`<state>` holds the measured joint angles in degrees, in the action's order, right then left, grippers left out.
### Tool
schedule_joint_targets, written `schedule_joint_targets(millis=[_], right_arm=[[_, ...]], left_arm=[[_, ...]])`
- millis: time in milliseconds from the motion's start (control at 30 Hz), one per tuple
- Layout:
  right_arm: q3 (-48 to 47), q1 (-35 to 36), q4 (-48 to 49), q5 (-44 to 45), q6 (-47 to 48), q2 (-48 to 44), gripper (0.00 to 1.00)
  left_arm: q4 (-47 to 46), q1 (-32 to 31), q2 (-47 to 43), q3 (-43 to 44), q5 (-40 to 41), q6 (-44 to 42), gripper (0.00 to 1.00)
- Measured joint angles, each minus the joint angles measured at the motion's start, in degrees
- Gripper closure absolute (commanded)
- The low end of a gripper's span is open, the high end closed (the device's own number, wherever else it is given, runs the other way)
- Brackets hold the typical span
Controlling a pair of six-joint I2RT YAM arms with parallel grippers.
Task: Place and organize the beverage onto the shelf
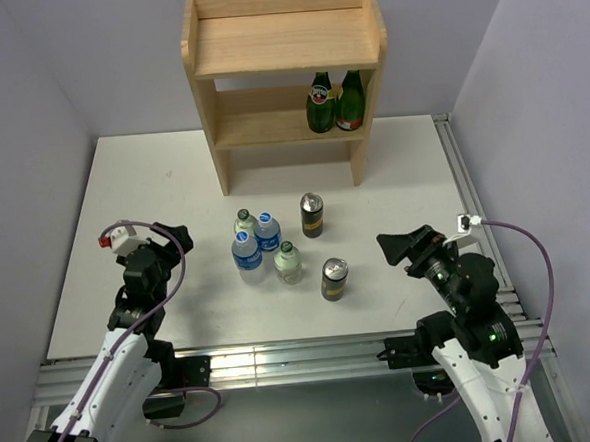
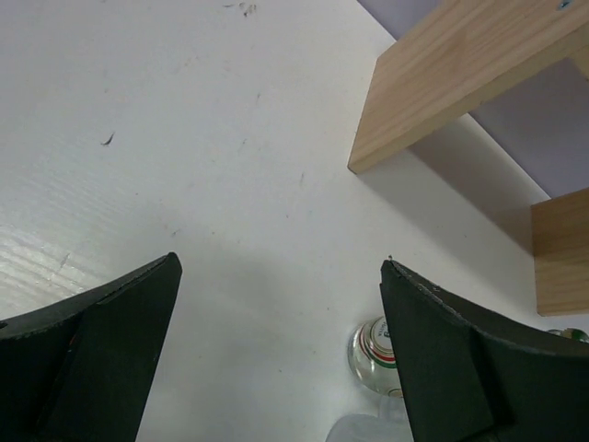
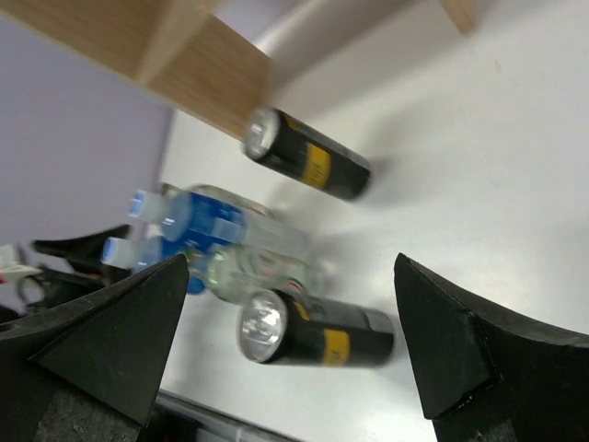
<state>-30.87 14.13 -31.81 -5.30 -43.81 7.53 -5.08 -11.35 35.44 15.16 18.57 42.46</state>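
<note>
While all six drinks stand loose around the middle of the table point(image 1: 123, 191), both pairs of jaws gape wide and grip nothing. The left jaws, on the left arm point(image 1: 122, 337), hang over the table near its left edge, well apart from the cluster. The right jaws, on the right arm point(image 1: 471, 305), hang near the right edge, toward the near right corner, their tips turned to the drinks.

Between the two pairs, the two blue-labelled water bottles point(image 1: 268, 231) point(image 1: 247, 252) stand just beside each other. One green-capped bottle point(image 1: 243, 220) is close behind them toward the far edge, and the other green-capped bottle point(image 1: 288, 264) is just beside them toward the near edge. The far can point(image 1: 313, 215) stands upright on the right-edge side of the bottles. The near can point(image 1: 335, 279) stands closest to the right jaws, yet clearly apart from them.

From the right wrist both cans, dark with yellow bands, and the bottles show in the gap between the spread fingers point(image 3: 101, 341), beyond their tips. From the left wrist a clear bottle's top point(image 2: 373, 354) and part of another bottle peek past the inner edge of one finger point(image 2: 460, 359), out ahead.

The shelf point(image 1: 203, 96) stands at the far edge, with two dark green glass bottles point(image 1: 320, 104) on its lower board at the right end.
</note>
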Motion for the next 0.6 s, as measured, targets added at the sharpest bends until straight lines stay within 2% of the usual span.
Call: schedule_joint_targets(millis=[100, 233, 333, 467, 533, 600], right_arm=[[0.07, 0.13, -2.91, -1.11, 0.26, 3.37, 0.0], [-0.72, 1.36, -2.16, -5.75, 1.84, 10.23, 0.0], [-3.82, 7.37, -2.47, -4.96, 3.41, 15.65, 0.0], [-10.73, 14.43, 0.61, -10.16, 4.57, 24.63, 0.0], [-14.36, 17.79, 1.31, -6.47, 5.14, 27.28, 0.0], [-17.59, 24.83, 0.94, 0.55, 5.68, 28.48, 0.0]], left_arm=[[-0.24, -0.09, 0.04, -0.57, 1.27, 0.04, 0.03], [-0.39, -0.11, 0.68, -0.7, 2.21, 0.07, 0.03], [-0.44, -0.2, 0.83, -0.72, 2.45, 0.07, 0.04], [-0.68, -0.44, 0.85, -0.72, 2.99, 0.2, 0.04], [-0.68, -0.61, 0.94, -0.72, 3.39, 0.22, 0.03], [-0.66, -0.79, 1.11, -0.72, 3.65, 0.22, 0.04]])
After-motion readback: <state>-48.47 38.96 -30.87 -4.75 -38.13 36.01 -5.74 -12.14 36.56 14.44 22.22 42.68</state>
